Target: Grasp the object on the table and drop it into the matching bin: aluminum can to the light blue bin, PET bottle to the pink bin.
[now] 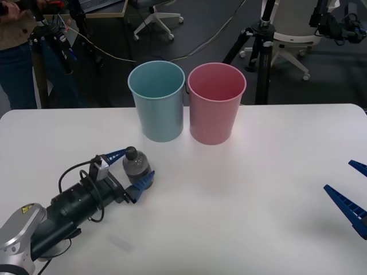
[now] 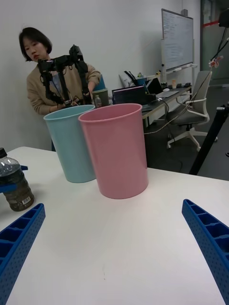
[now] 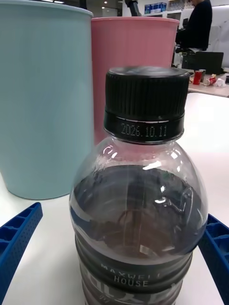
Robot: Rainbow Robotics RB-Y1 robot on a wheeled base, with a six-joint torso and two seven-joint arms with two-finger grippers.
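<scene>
On the tabletop (image 1: 241, 189), left end effector (image 1: 131, 168) straddles the bottle (image 1: 136, 165), fingers apart. Right end effector (image 1: 351, 195) idles open. An off-centre squeeze could tip it.

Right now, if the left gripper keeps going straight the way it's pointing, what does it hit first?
The PET bottle: it already stands between the open fingers of the left gripper. Beyond it, probably the pink bin, though depth is hard to judge.

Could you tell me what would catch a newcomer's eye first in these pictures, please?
The light blue bin and pink bin stand side by side at the far middle of the white table. Nearer, on the robot's left, the left gripper has its open blue fingers on either side of an upright bottle. The right gripper waits open at the table's right edge.
</scene>
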